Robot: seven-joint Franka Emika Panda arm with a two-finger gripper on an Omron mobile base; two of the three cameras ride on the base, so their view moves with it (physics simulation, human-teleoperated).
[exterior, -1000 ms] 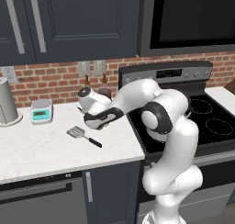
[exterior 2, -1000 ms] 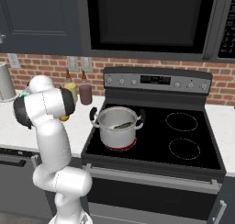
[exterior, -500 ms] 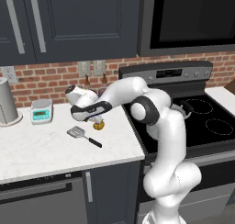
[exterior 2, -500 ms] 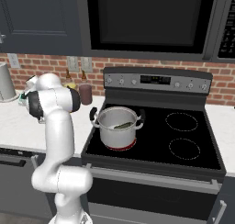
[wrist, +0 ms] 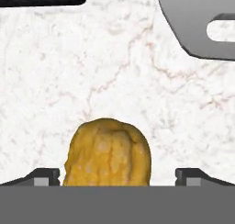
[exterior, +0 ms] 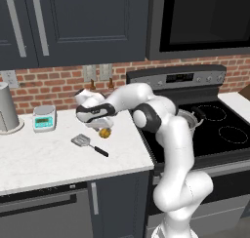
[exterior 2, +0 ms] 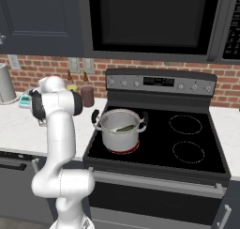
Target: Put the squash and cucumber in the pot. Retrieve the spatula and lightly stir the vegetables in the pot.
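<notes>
On the white marble counter [exterior: 44, 159] left of the stove, the squash [exterior: 104, 132] lies just below the gripper [exterior: 100, 127], which reaches down over it from the arm stretched leftward across the counter. From the hand view, the squash [wrist: 108, 152] sits between the two dark fingertips [wrist: 44, 176], one on each side with marble visible in the gaps, so the jaws stand wide open and hold nothing; the tips are apart from the vegetable's flanks.

Just beside the squash, toward the counter's front edge, lies the spatula [exterior: 88, 144], its flat silver head to the left and its thin black handle running toward the right and front. In the hand view the slotted metal head of the spatula [wrist: 197, 23] fills the upper right corner, and the black handle runs along the top edge.

Over on the stove [exterior 2: 197, 157], the steel pot [exterior 2: 120, 129] stands on the front left burner, with the dark green cucumber [exterior 2: 125, 128] lying inside it. A small digital kitchen scale [exterior: 44, 118] rests near the brick backsplash, and a grey canister [exterior: 7, 108] stands at the far left of the counter.
</notes>
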